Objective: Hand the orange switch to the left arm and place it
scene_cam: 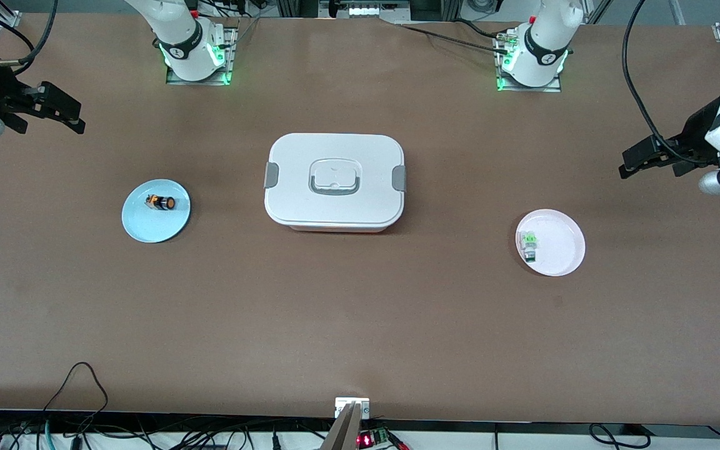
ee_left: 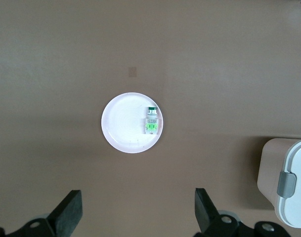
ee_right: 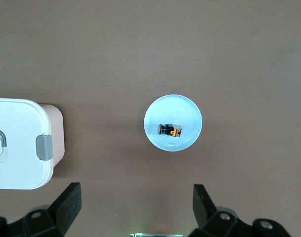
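Fingers spread wide and empty on both grippers, nothing lifted yet.

Right gripper (scene_cam: 63,115) hangs high at its arm's end of the surface (scene_cam: 360,325), fingers (ee_right: 66,205) apart; left gripper (scene_cam: 644,159) waits likewise at its own end. Orange switch (scene_cam: 161,202) lies on its side on the blue plate (scene_cam: 138,228), toward the right arm's end; the box (scene_cam: 335,181) sits mid-surface between it and the pink plate (scene_cam: 563,259) (which holds a green-and-white switch (scene_cam: 529,245)). Likely next: the right gripper descends over the switch and closes across its body.
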